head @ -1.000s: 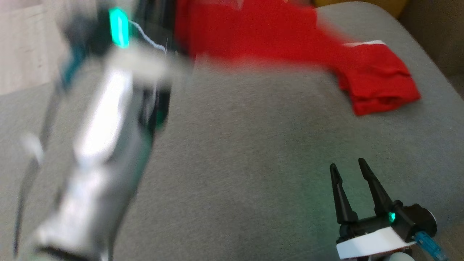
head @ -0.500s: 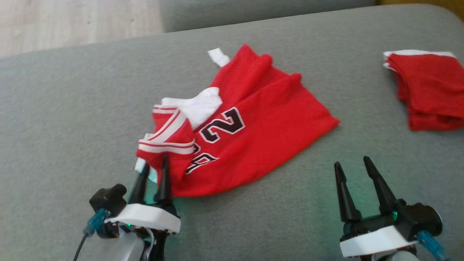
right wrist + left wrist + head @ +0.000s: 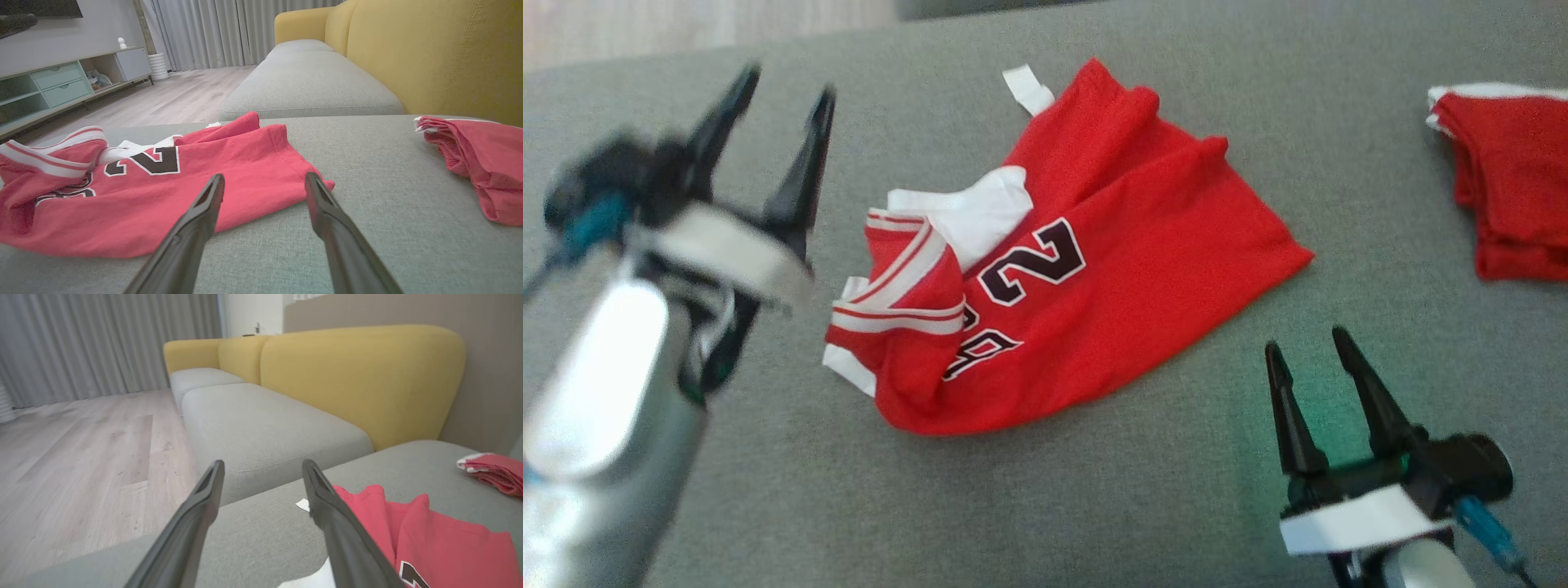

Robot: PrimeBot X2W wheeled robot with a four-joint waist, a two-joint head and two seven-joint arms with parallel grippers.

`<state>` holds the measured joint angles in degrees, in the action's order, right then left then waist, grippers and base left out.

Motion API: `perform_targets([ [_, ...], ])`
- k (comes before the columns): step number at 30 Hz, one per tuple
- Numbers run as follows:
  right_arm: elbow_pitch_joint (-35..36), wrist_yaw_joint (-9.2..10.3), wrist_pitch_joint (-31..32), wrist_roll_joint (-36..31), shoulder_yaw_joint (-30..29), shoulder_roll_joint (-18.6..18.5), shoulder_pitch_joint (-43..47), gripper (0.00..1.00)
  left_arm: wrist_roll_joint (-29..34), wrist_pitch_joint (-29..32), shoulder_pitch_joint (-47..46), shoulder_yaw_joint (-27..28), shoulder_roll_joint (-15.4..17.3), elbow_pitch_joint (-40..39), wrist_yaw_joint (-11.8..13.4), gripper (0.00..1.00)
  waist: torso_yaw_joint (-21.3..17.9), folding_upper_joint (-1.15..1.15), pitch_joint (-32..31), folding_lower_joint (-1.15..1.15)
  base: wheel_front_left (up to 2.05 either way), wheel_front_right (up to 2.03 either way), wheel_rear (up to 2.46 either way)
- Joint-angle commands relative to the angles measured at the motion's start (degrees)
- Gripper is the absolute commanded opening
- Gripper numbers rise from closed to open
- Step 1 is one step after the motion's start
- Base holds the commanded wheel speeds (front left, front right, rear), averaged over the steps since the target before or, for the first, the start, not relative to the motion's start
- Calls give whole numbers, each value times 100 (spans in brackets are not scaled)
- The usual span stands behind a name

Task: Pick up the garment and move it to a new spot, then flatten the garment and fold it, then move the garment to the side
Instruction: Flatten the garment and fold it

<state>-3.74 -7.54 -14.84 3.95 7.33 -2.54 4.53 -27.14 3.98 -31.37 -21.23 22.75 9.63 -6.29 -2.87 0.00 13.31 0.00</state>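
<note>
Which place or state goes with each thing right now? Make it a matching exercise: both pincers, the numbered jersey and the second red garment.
Things:
1. left pincer
2. right pincer
3. numbered jersey
4. second red garment

Places and states:
a. lying at the head view's right edge
b. open, empty, left of the jersey
c. crumpled in the middle of the grey cushion, not yet flattened
d. open, empty, at the head view's lower right

Pairs: 1-b, 2-d, 3-c, 4-a
</note>
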Motion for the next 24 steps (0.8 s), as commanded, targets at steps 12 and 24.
perform_targets([
  [12, 212, 5, -16, 14, 343, -33, -667, 100, -1089, 2256, -2201, -1938, 1102, 1087, -118, 100, -597, 0, 873, 0, 0, 0, 0],
  [24, 220, 5, -16, 125, 356, -33, -690, 100, -2403, 2889, -2473, -3197, 1907, 1117, -119, 100, -678, 0, 932, 0, 0, 0, 0],
])
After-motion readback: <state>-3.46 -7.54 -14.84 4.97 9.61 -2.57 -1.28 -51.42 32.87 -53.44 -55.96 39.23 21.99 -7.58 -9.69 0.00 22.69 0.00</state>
